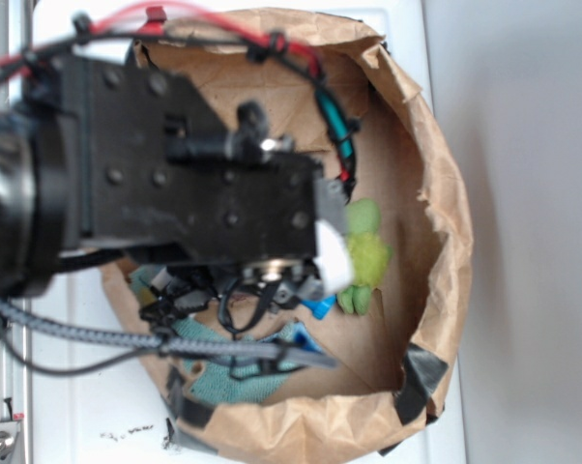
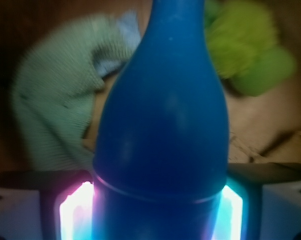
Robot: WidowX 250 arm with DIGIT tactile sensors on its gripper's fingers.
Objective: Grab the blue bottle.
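gripper clamped on blue bottle, pads tight against both sides. we see teal rag behind-left, green plush behind-right, all inside paper bag.

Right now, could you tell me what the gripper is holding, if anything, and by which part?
The gripper holds the smooth bright blue plastic bottle by its wide lower body, a glowing finger pad on each side; the narrow neck points away.

Crumpled brown paper bag seen on white surface. Inside bag: green plush at centre; pale teal rag at lower rim.
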